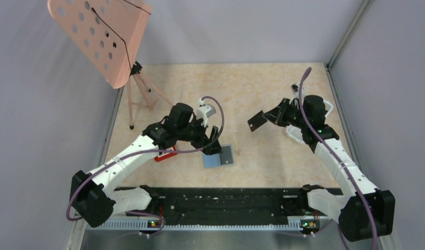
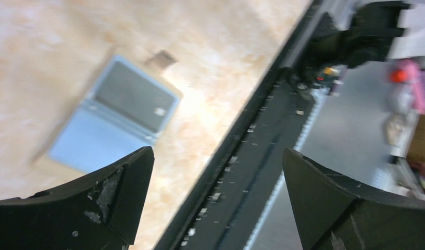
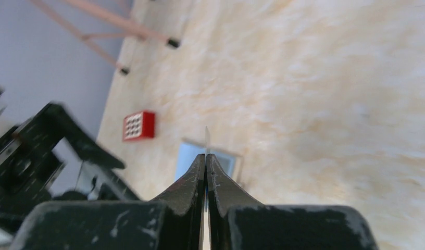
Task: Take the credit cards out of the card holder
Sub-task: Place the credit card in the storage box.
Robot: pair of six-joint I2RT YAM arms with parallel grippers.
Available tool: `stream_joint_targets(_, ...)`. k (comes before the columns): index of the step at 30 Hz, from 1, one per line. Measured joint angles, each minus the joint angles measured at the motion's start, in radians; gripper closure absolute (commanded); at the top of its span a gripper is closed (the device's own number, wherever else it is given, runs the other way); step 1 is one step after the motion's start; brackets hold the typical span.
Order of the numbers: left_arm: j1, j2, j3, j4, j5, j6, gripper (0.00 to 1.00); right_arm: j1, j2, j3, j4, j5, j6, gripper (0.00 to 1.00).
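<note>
The card holder (image 1: 219, 156) lies open on the table, light blue inner face up, with a dark grey credit card (image 1: 227, 154) on its right panel. In the left wrist view the card holder (image 2: 90, 143) shows the same card (image 2: 129, 101) on its upper panel. My left gripper (image 1: 213, 144) hovers well above the holder's far edge, open and empty (image 2: 215, 156). My right gripper (image 1: 269, 118) is shut on a second dark credit card (image 1: 257, 121), held in the air to the right of the holder. In the right wrist view this card (image 3: 207, 139) is edge-on between the shut jaws (image 3: 207, 156), with the card holder (image 3: 187, 159) behind.
A small red-and-white object (image 1: 165, 155) lies left of the holder, partly under my left arm, and shows in the right wrist view (image 3: 139, 125). A pink perforated stand (image 1: 103, 36) on a tripod is at the back left. A black rail (image 1: 221, 200) runs along the near edge.
</note>
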Motion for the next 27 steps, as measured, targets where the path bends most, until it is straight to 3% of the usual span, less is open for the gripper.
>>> stream_joint_targets(9,0.000,-0.181,-0.029,-0.060,-0.488,0.039,0.01,-0.139,-0.090,-0.001,-0.064,0.485,-0.010,1.00)
stream_joint_targets(13,0.001,-0.225,-0.032,-0.091,-0.642,0.036,0.01,-0.177,-0.099,0.015,-0.070,0.676,-0.059,1.00)
stream_joint_targets(18,0.001,-0.229,-0.077,-0.097,-0.699,0.029,0.01,-0.284,-0.078,0.026,-0.042,0.808,-0.120,1.00)
stream_joint_targets(27,0.001,-0.264,-0.093,-0.115,-0.743,0.037,0.01,-0.449,0.095,0.022,0.082,0.799,-0.130,1.00)
